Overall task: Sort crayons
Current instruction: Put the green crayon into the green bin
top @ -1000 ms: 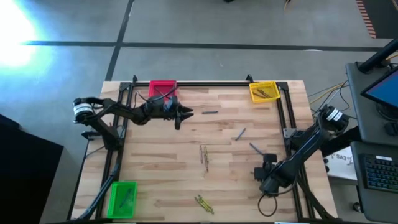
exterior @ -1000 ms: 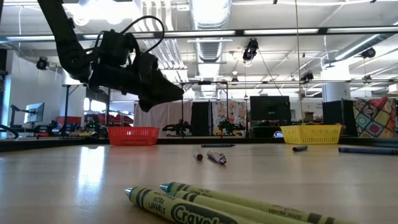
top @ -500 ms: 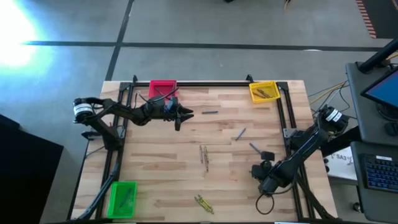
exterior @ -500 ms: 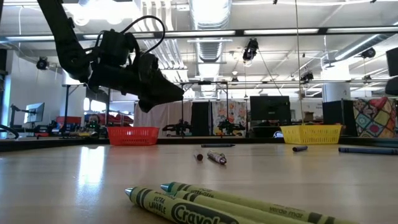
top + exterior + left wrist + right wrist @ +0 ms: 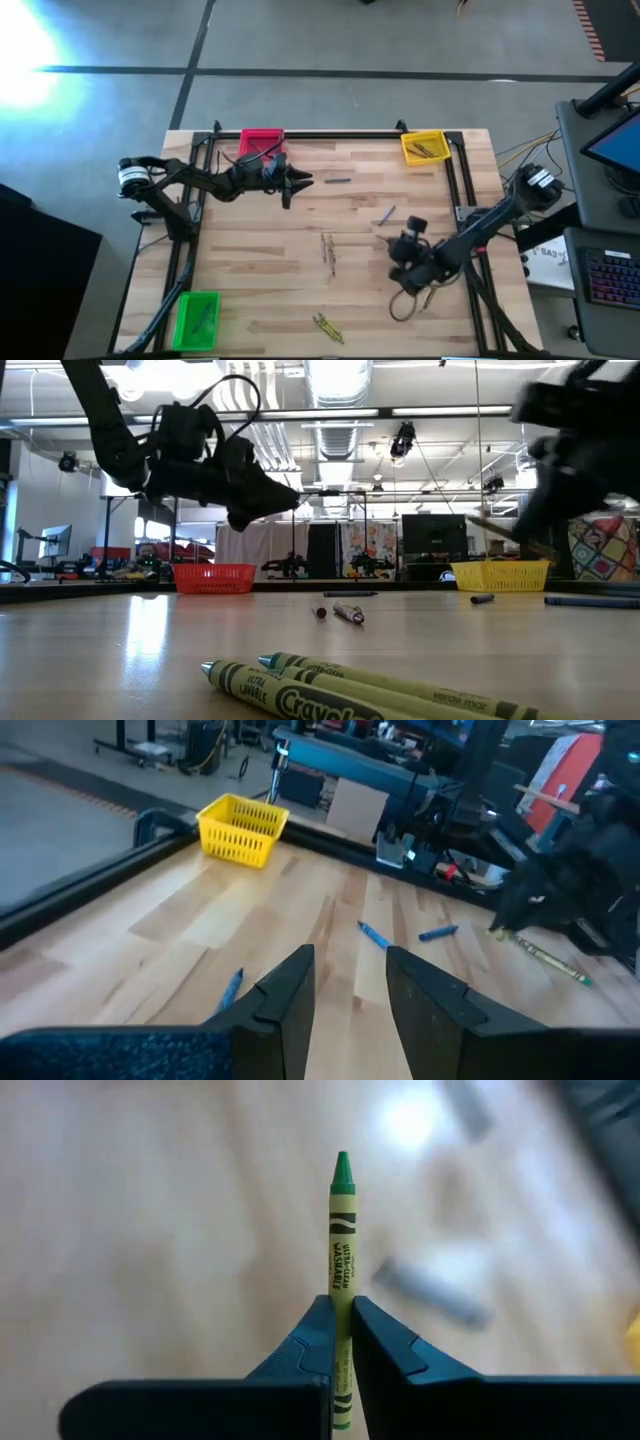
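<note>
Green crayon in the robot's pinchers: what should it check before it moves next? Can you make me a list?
1. Right gripper shut on the green crayon: ok.
2. Crayon sits straight between the fingers: ok.
3. Green bin in its table corner, open on top: ok.
4. Loose crayon pair lies near the way there: cannot tell if it is cleared.
5. Left gripper open, far off by the pink bin: ok.

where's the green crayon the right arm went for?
Clamped between the right gripper's shut fingers, the green crayon sticks out past the tips. In the high view that gripper hovers right of table centre, near a blue crayon.
</note>
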